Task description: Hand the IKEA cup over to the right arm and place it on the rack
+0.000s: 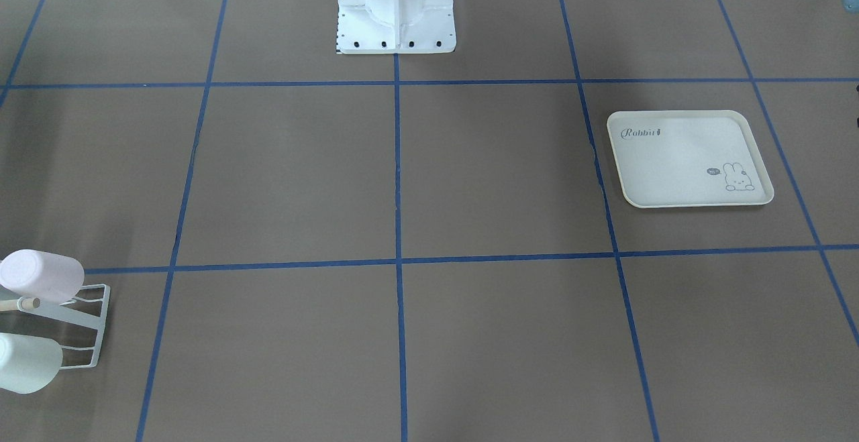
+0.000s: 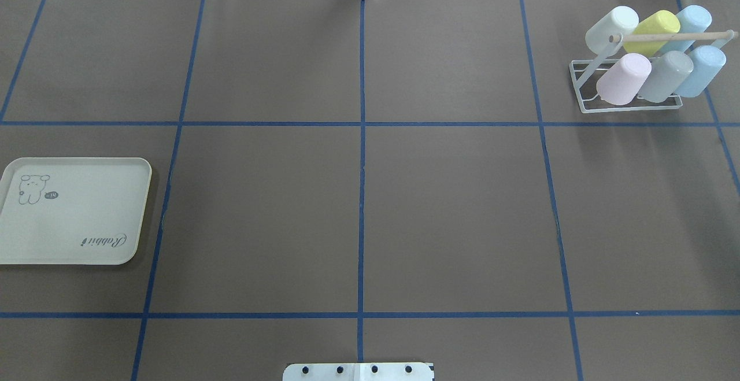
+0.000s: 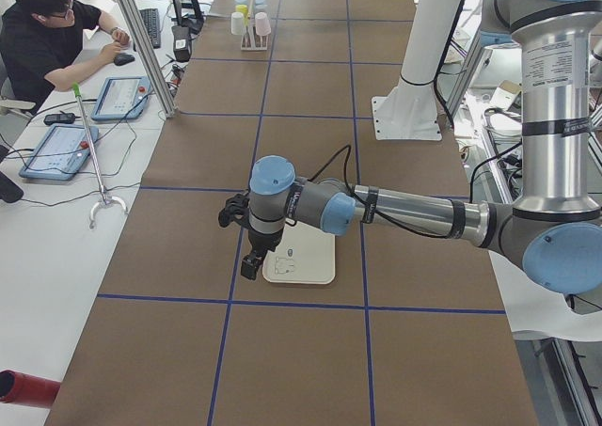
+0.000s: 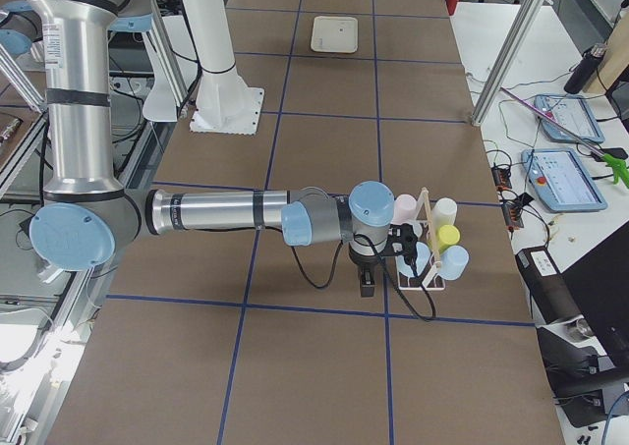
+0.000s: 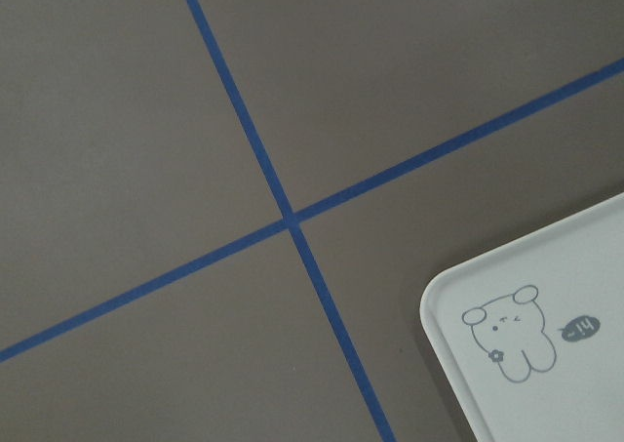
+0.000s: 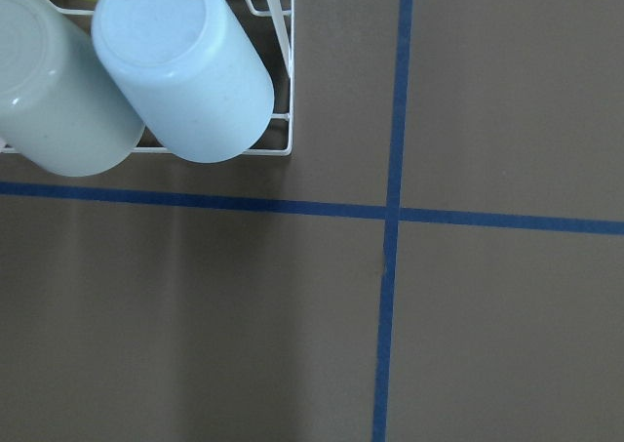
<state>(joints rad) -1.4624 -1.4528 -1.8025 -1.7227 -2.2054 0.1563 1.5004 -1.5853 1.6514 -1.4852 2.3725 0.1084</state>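
Note:
The white wire rack (image 2: 630, 108) with a wooden rod stands at the far right and holds several pastel cups, among them a pink cup (image 2: 624, 78) and a pale-blue cup (image 6: 185, 66). The rack also shows in the front view (image 1: 94, 324). The right arm's gripper (image 4: 366, 278) hangs just beside the rack (image 4: 425, 224). The left arm's gripper (image 3: 247, 260) hangs over the table at the edge of the cream tray (image 3: 303, 261). Both show only in the side views, so I cannot tell if they are open or shut. No cup shows in either gripper.
The cream rabbit-print tray (image 2: 75, 213) lies at the left with nothing on it; it also shows in the left wrist view (image 5: 546, 364). The robot's white base (image 1: 396, 6) is at the table's near middle. An operator (image 3: 47, 31) sits beside the table.

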